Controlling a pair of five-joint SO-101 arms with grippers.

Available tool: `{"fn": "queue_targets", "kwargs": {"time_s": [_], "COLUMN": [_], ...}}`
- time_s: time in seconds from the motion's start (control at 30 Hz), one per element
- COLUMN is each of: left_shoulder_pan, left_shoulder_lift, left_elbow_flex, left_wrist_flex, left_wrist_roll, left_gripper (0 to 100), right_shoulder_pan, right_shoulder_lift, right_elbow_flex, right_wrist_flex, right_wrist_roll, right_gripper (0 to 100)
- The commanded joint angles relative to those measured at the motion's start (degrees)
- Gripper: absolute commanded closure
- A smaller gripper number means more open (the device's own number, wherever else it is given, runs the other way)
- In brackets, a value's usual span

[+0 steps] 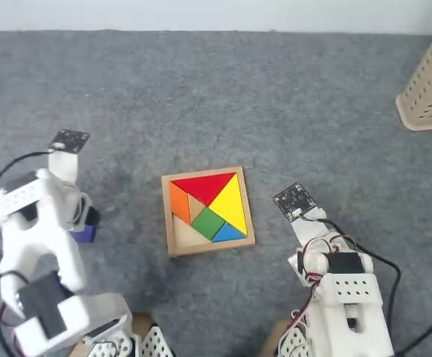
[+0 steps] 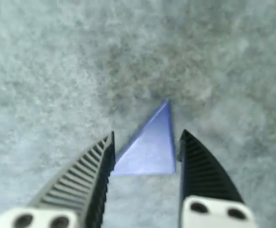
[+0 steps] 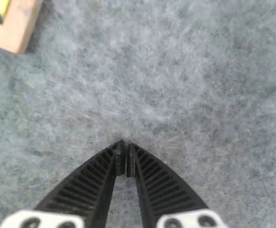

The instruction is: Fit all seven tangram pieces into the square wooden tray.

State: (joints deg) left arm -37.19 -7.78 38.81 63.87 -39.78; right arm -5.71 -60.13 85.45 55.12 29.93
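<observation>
- The square wooden tray [image 1: 180,238] is seen lying flat on the grey felt table cover [image 1: 290,97], between the two arms.
- Six pieces are seated in it: a red triangle [image 1: 204,186] along the far edge, a yellow triangle [image 1: 233,204] on the side toward the right arm, an orange parallelogram [image 1: 178,201] on the side toward the left arm, a green square [image 1: 209,221] near the middle, a light blue triangle [image 1: 230,233] at the near edge, and a small tan piece [image 1: 195,206] between orange and green (its shape cannot be made out).
- A bare patch of wood is left in the tray's near corner on the left arm's side.
- The seventh piece, a violet-blue triangle [image 2: 149,147], lies on the felt well apart from the tray, beside the left arm.
- The left gripper [image 2: 147,137] is held low over that triangle with its jaws spread, one finger on each side of the piece; whether they touch it cannot be told.
- The right gripper [image 3: 126,146] is held over bare felt near a corner of the tray, its fingers pressed together on nothing.
- A beige perforated basket [image 1: 427,85] stands at the far right edge.
</observation>
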Motion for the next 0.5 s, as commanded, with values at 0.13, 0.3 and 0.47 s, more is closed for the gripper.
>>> {"fn": "queue_targets", "kwargs": {"time_s": [0.13, 0.3, 0.47], "left_shoulder_pan": [-0.5, 0.7, 1.4], "left_shoulder_lift": [-12.9, -15.1, -12.1], "left_elbow_flex": [2.6, 14.2, 17.0], "left_wrist_flex": [4.3, -6.2, -10.3], "left_wrist_roll": [-26.6, -30.5, -31.4], "left_gripper": [80, 80, 80], "right_shoulder_pan": [0.7, 0.7, 0.7], "right_shoulder_lift": [-1.4, -1.4, -1.4], "right_elbow_flex": [-0.3, -0.3, -0.3], "right_wrist_flex": [-1.0, -1.0, -1.0], "right_wrist_roll": [1.1, 1.0, 1.0], "right_gripper": [99.1, 99.1, 99.1]}}
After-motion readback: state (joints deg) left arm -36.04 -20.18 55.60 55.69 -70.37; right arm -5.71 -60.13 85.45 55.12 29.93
